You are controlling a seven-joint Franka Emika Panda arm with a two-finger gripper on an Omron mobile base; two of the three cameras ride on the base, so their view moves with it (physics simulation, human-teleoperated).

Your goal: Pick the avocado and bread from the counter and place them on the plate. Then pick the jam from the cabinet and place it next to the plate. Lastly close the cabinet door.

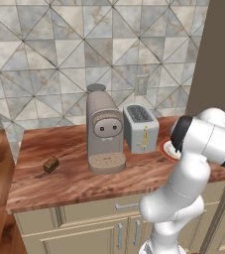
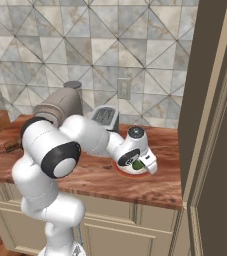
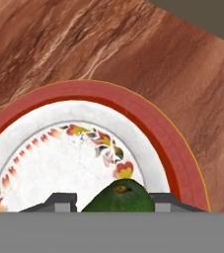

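Avocado [image 3: 119, 196]: dark green, clamped between the two tips of the tool [image 2: 141, 164], narrow grip. Position: directly over the white centre of the plate [image 3: 148, 123], red rim showing beyond on the far side; contact with the plate surface not discernible. Plate: right end of the table [image 1: 74, 183], just right of the toaster [image 1: 141, 128]. Coming move, by judgement: straight down, then release. Bread [image 1: 50, 164]: far left, well apart, left of the coffee machine [image 1: 104, 130].

pincer [image 3: 114, 201] clamped on green avocado [image 3: 119, 197] over white red-rimmed plate [image 3: 148, 123] on wood surface [image 3: 59, 44].
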